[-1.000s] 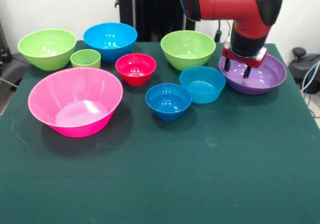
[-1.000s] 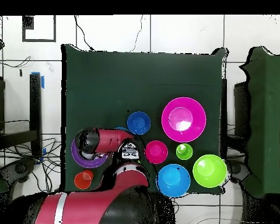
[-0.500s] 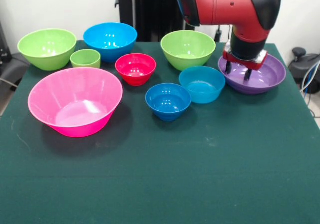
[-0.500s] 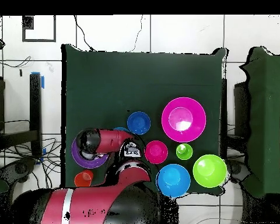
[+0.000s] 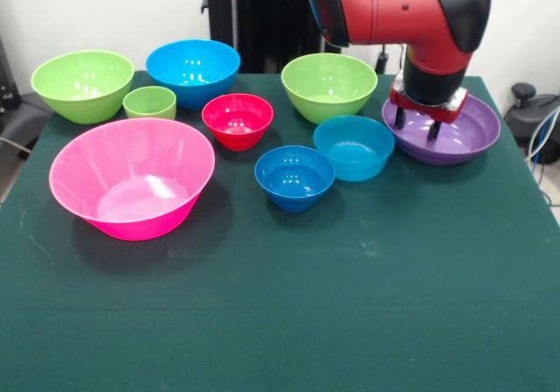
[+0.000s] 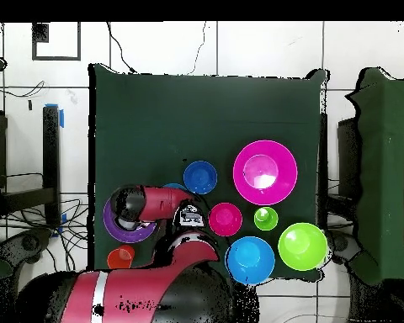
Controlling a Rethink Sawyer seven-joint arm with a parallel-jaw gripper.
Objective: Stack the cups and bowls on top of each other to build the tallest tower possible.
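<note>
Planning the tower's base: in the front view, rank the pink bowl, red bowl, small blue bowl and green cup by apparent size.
1. Pink bowl
2. Small blue bowl and red bowl: look alike; the blue sits nearer the camera, so unsure
3. Green cup

robotics lab. red-and-black arm [image 5: 402,11] at table with green cloth cover [image 5: 367,304]; bare white wall [image 5: 96,7] behind; pale tiled floor [image 6: 264,46] with loose cables [image 6: 37,189]; black equipment stand [image 5: 254,16] behind arm.
</note>
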